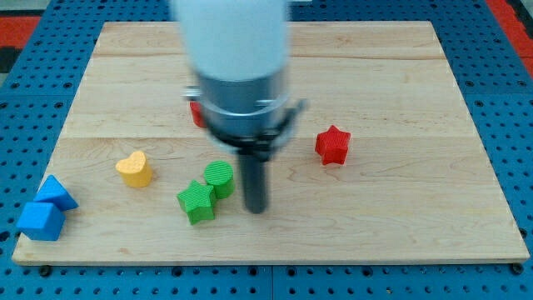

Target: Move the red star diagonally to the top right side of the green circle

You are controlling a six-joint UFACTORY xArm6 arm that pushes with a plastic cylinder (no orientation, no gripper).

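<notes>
Camera view puts my tip (257,208) just beside the green circle (220,178), on that block's right, and well apart from the red star (332,145), which lies up and to the view's right of the tip. You have no claw to open or close here: the arm ends in a plain rod, and it has hold of nothing.

The star already sits on the circle's upper-right side, but far out, so the job is probably to bring it closer along that diagonal. To do that well, take the tip around to the star's far right side before pushing, and push towards the view's left with short strokes. Keep clear of the green circle and the green star (196,202) touching it, or you will shift your own reference. A red block (196,113) shows partly behind the arm; leave it alone.
</notes>
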